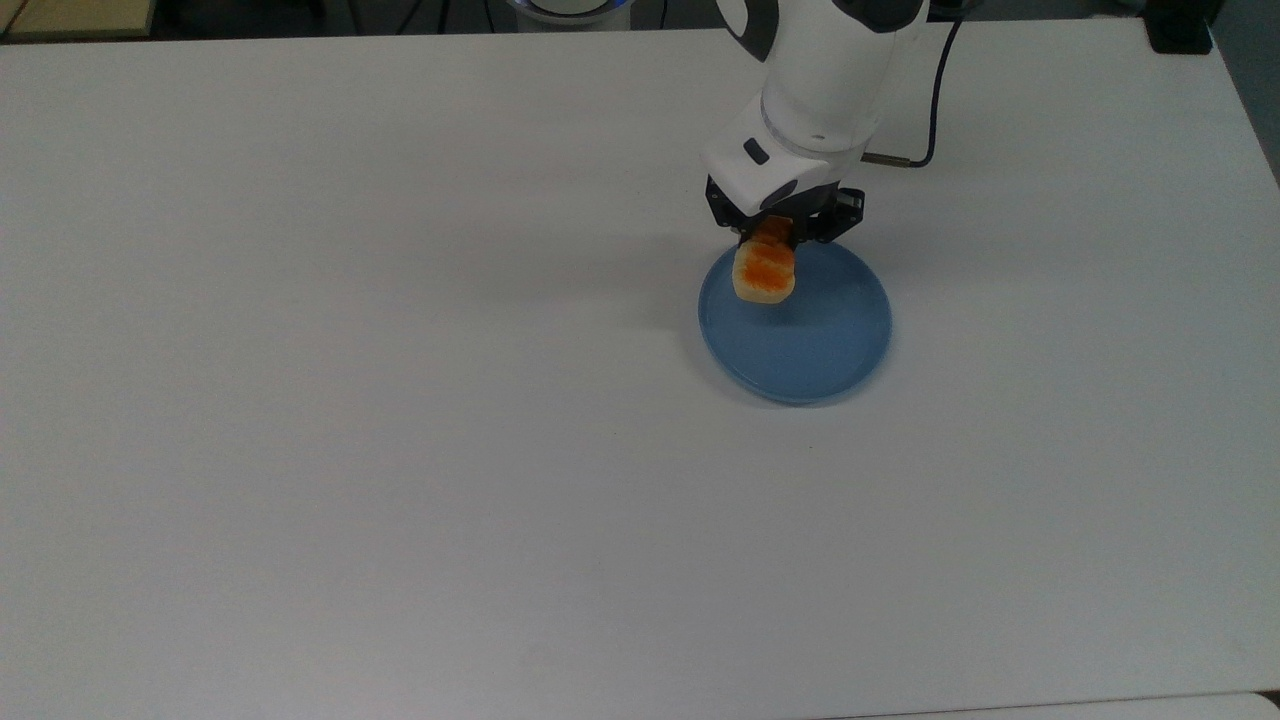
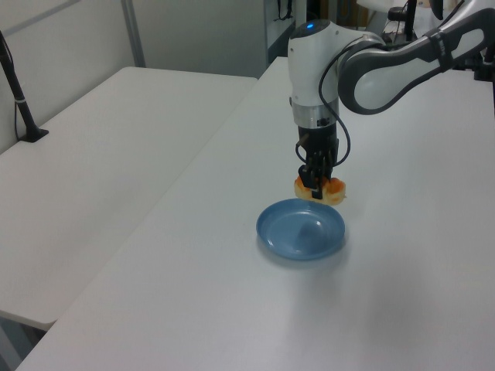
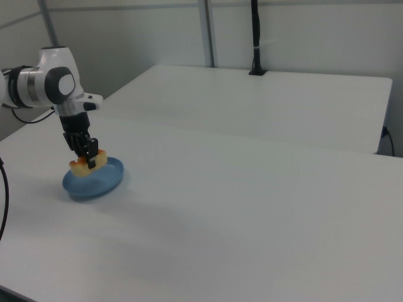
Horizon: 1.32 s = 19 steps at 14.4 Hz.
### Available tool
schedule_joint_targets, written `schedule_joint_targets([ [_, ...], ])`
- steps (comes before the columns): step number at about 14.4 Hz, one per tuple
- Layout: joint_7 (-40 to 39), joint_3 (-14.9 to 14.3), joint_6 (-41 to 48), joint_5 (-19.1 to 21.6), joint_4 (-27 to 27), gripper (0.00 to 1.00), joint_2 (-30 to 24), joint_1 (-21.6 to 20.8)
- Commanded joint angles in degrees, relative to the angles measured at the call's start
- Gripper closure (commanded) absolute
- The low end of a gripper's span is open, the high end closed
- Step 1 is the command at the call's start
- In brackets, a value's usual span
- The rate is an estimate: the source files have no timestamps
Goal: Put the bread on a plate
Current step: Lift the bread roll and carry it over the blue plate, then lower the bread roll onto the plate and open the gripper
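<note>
**Over the plate's rim: bread clamped, not yet down**

Under the hand (image 1: pixel 771 243) hangs the bread (image 1: pixel 765 272), pinched mid-length, long axis crosswise to the fingers. It's off the surface, above the arm-side edge of the plate (image 1: pixel 820 350). Plate centre lies just beyond the hand, away from the arm. Likely next: nudge outward, lower, release. White bench (image 1: pixel 400 450) otherwise.

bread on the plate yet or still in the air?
In the air: the gripper is shut on the bread, held above the plate with a gap.
</note>
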<state>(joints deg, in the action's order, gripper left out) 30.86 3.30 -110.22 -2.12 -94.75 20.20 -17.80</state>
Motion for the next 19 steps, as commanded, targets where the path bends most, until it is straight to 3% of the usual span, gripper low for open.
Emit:
schedule_joint_targets([
  [1,4.4,-0.5,-1.6,-1.1,1.9,0.56,2.8,-1.7],
  [7,9.0,-0.5,-6.1,-3.4,4.3,0.56,7.7,-2.2],
  [8,9.2,-0.5,-6.3,-3.3,4.4,0.44,7.8,-2.2],
  [9,11.3,-0.5,-6.4,-3.4,4.3,0.27,7.8,-2.2],
  [11,13.3,-0.5,-6.4,-4.2,4.4,0.17,8.0,-2.4],
  [14,13.4,-0.5,-6.2,-4.3,4.4,0.16,7.8,-2.9],
  [17,12.0,-0.8,-5.2,-4.1,4.3,0.14,2.1,-0.3],
  [19,5.7,-1.1,0.8,-4.0,4.4,0.14,-3.2,3.2],
])
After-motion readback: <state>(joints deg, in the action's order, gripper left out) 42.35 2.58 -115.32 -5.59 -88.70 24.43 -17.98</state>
